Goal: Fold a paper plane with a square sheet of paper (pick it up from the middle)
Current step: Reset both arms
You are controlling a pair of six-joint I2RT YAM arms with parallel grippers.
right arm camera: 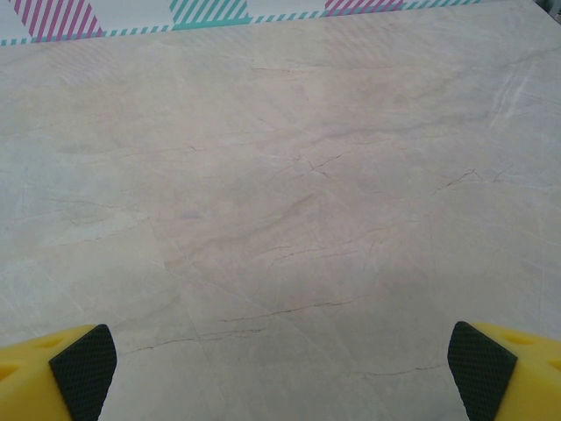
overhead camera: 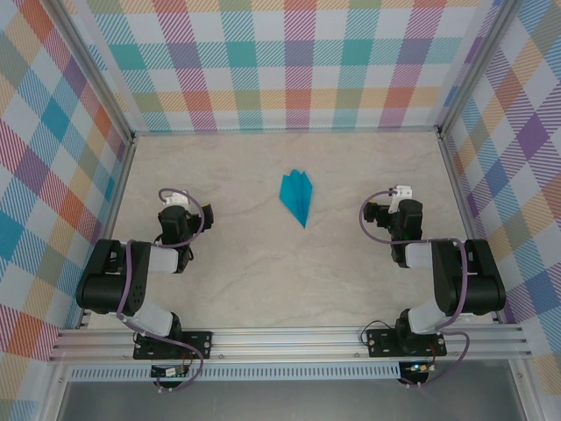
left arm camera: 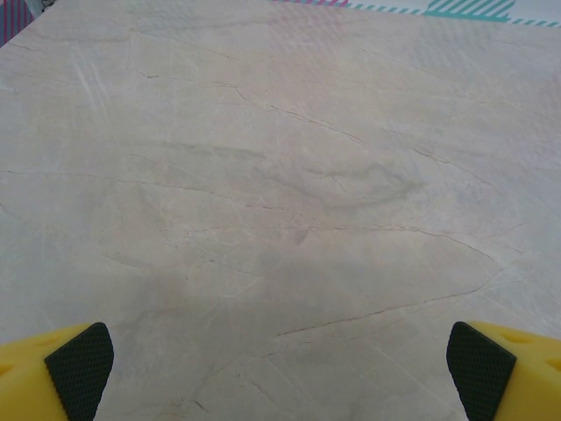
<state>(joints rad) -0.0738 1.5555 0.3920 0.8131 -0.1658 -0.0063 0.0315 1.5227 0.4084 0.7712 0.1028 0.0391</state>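
Both arms reach in from the near edge over the sides of the tabletop. The left pincer and the right pincer stand wide open and hold nothing. Each wrist view cuts their yellow fingers off at the lower corners. From above, the fingertips are hard to make out. The paper plane lies flat between the two pincers and slightly beyond them, well apart from both, its nose pointing toward the near edge. Checked walls rise behind it.
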